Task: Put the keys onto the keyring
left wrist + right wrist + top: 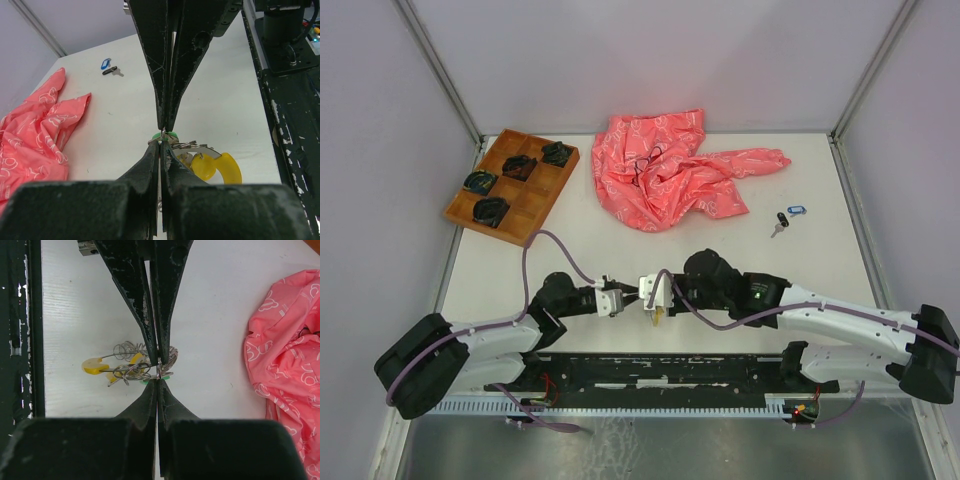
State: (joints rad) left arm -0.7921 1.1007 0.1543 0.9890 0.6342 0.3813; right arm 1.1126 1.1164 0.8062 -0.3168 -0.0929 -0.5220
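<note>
Clamping the keyring [131, 373] from 9 and 3 o'clock, left gripper [160, 148] and right gripper [158, 382] are pinching shut, probably steadying it for threading remaining keys [796, 210].

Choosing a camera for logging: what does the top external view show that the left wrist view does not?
Only top external: the wooden tray holding dark items. Only left wrist: the green tag and the silver keyring loops at the left arm's shut fingers. Both: the pink cloth, the blue-tagged key and the black key lying beyond it.
</note>
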